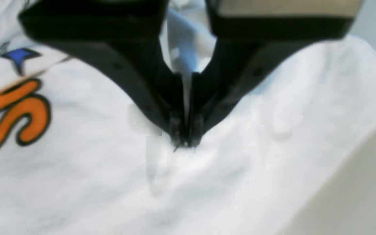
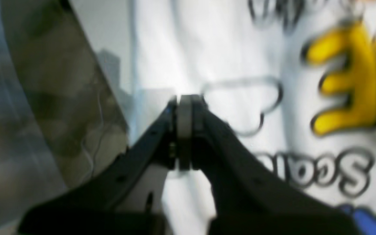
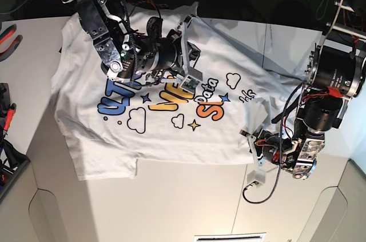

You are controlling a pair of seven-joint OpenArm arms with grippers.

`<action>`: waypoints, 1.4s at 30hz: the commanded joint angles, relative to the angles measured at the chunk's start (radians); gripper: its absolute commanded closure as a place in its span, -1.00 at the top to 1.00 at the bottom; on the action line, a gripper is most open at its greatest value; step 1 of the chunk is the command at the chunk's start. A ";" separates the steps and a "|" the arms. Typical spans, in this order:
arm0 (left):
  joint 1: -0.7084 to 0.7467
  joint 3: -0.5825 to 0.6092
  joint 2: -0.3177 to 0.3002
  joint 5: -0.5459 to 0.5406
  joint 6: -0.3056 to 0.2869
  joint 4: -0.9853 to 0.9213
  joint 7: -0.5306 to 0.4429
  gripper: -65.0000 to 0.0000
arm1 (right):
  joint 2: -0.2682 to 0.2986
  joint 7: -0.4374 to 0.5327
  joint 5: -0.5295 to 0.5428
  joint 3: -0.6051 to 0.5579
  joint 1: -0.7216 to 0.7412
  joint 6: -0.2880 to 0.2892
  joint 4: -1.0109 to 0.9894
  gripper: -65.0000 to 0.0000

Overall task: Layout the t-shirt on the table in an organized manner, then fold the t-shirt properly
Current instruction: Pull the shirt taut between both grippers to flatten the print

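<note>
I see the white cotton t-shirt with cartoon lettering (image 3: 166,110) spread print-up across the off-white tabletop (image 3: 171,207). My left gripper (image 1: 185,143) has its jaws pinched on plain white cloth near the tabletop's edge. My right gripper (image 2: 184,98) has its jaws closed, above the print.

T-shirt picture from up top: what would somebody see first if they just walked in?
First, the big white t-shirt spread print-side up across the table, with cartoon letters in blue, yellow and orange plus clouds and stars. Next, the two black robot arms: the right tool sits shut over the shirt near the top of the base view, and the left tool pinches the cloth at the shirt's edge on that view's right.
</note>
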 commanded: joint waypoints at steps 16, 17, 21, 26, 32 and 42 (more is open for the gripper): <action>-0.034 0.002 0.002 0.200 0.212 -0.002 -0.154 -0.88 | 0.178 -0.185 0.140 0.003 0.003 -0.006 -0.017 -1.00; -0.042 0.002 0.002 0.200 0.212 -0.002 -0.159 -0.88 | 0.188 -0.196 0.162 0.003 0.003 -0.006 -0.017 -1.00; -0.072 0.002 0.002 0.200 0.224 -0.002 -0.178 -0.88 | 0.230 -0.203 0.224 0.003 0.004 -0.005 -0.017 -1.00; -0.097 0.002 0.002 0.199 0.267 -0.002 -0.240 -0.88 | 0.249 -0.197 0.249 0.003 0.006 -0.002 -0.017 -1.00; -0.130 0.002 -0.003 0.125 0.252 0.014 -0.320 -0.88 | 0.249 -0.159 0.304 0.003 0.052 -0.003 0.037 -1.00; -0.117 0.001 -0.182 -0.048 0.172 0.215 -0.142 -0.88 | 0.212 0.005 0.163 0.219 0.180 -0.052 0.122 -1.00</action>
